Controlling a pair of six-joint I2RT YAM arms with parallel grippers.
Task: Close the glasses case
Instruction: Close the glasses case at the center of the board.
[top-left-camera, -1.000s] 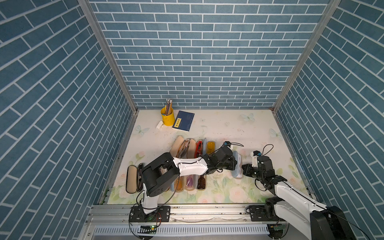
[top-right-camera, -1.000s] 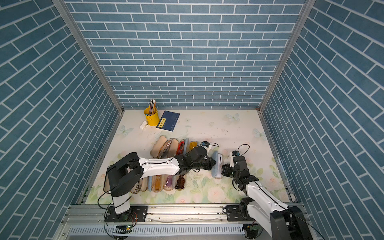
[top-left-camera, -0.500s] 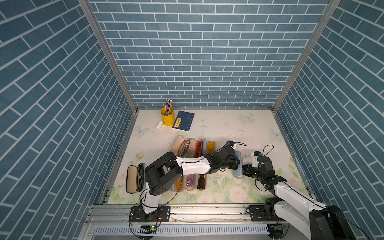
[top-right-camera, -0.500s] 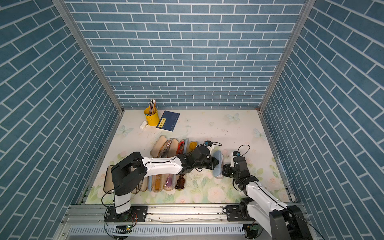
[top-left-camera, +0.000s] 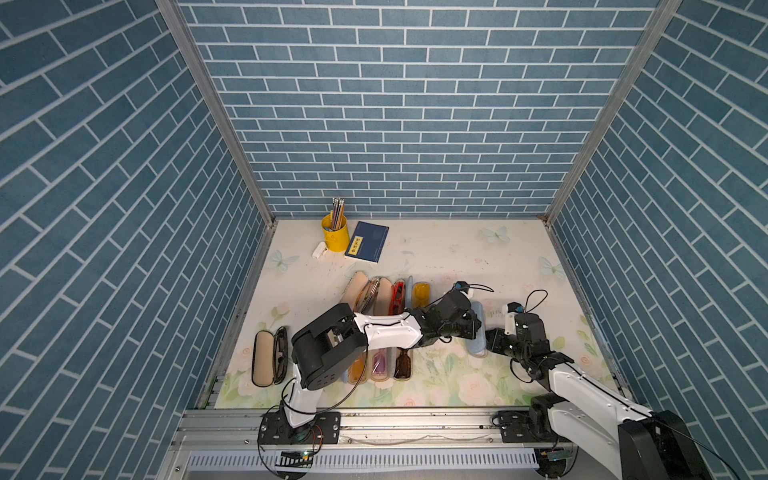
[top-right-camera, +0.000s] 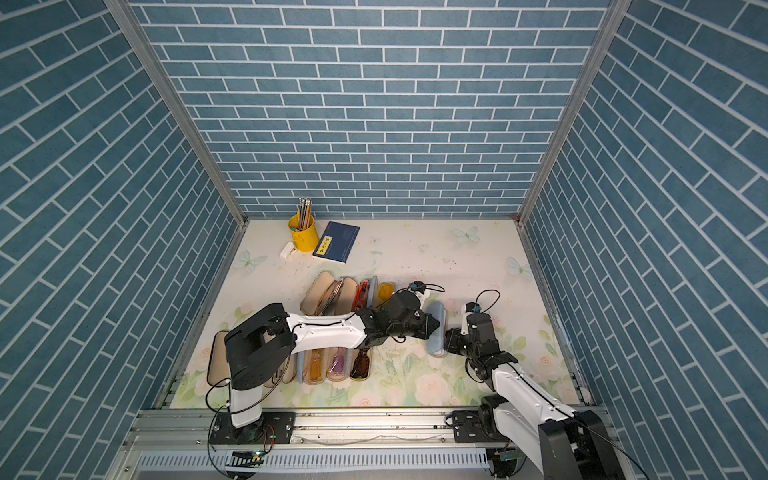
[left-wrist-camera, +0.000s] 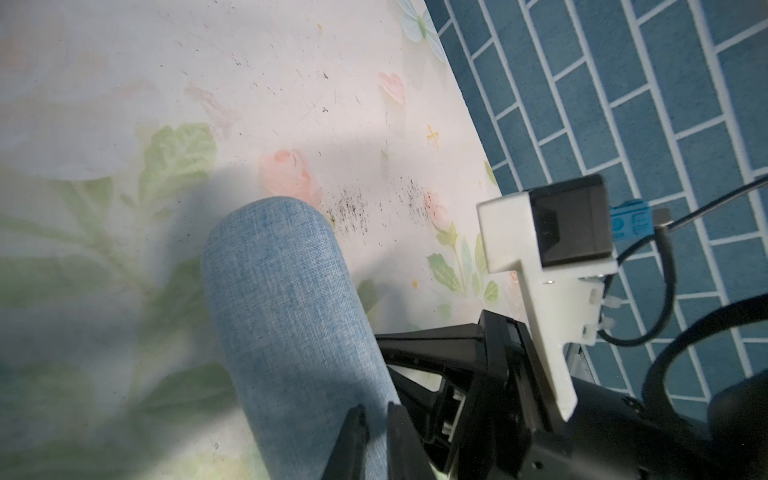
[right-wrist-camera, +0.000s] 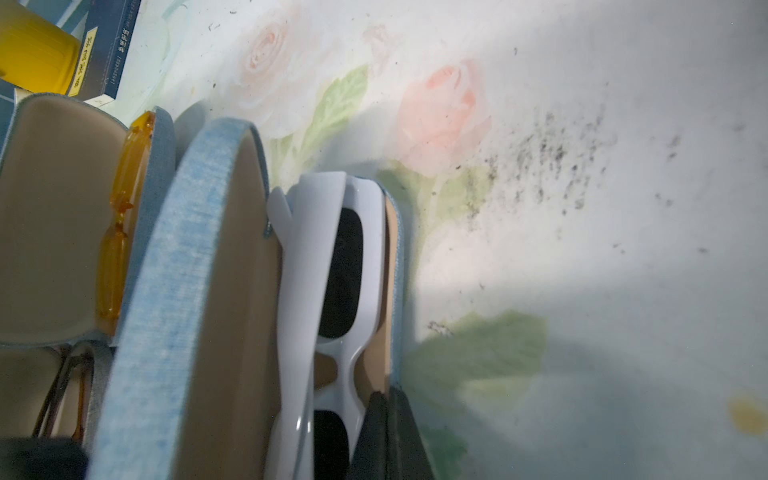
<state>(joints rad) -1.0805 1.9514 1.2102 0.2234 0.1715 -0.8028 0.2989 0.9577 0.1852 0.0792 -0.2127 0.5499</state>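
Edging rightward, the shut left gripper (top-left-camera: 473, 328) presses one blue case (top-left-camera: 478, 351), one white sunglasses (right-wrist-camera: 332, 291) inside, against the shut right gripper (top-left-camera: 491, 336).

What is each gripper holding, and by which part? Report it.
Nothing is gripped. The left gripper, shut, rests its tips on the blue case lid from outside; the right gripper, shut, sits at the base rim beside the white sunglasses.

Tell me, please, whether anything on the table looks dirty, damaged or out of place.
Yes: black speckled smudges soil the floral table cover right beside the light blue fabric glasses case. Nothing looks spilled or broken; the white plastic sunglasses lie inside that case, its lid open.
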